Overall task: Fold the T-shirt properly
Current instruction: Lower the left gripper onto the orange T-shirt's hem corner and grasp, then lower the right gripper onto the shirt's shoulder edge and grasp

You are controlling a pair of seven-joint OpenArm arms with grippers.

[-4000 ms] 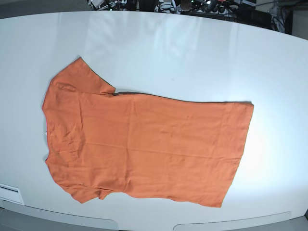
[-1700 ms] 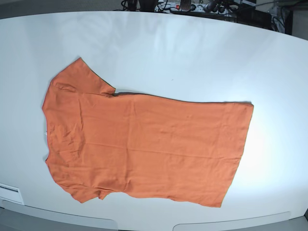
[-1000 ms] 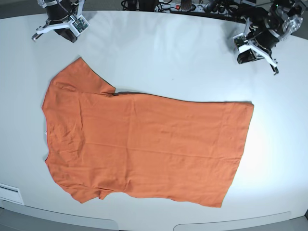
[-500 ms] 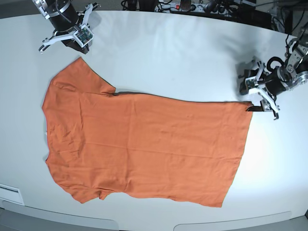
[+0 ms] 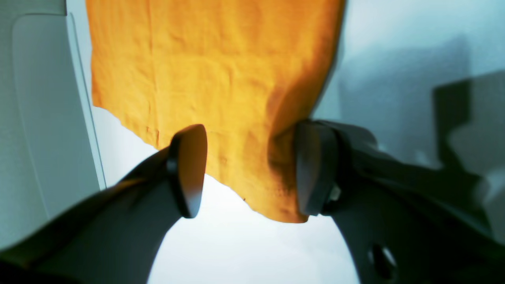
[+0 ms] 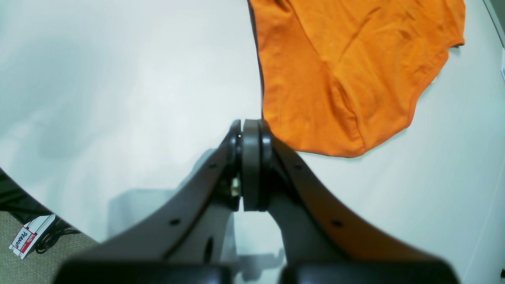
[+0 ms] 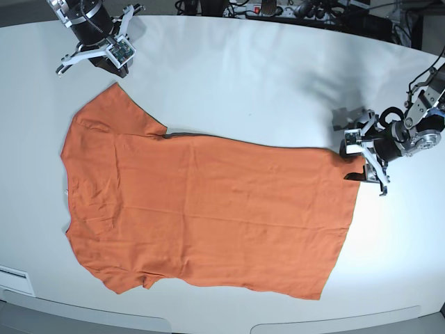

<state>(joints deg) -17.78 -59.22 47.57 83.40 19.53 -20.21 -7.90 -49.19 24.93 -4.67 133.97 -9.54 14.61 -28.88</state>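
Left pincer point(image 5: 252, 169) gapes astride T-shirt point(image 7: 208, 209) hem; garment lies lengthwise, collar opposite

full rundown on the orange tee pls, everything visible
The T-shirt is plain orange, thin soft knit, short-sleeved, no print showing. It lies spread flat on the white table, neck end toward the base view's left, hem toward its right, lightly wrinkled. The left gripper stands open astride the hem's far corner, one finger against the fabric, which bunches slightly there. The right gripper is shut, raised just beyond the tip of the far sleeve, not touching the shirt.
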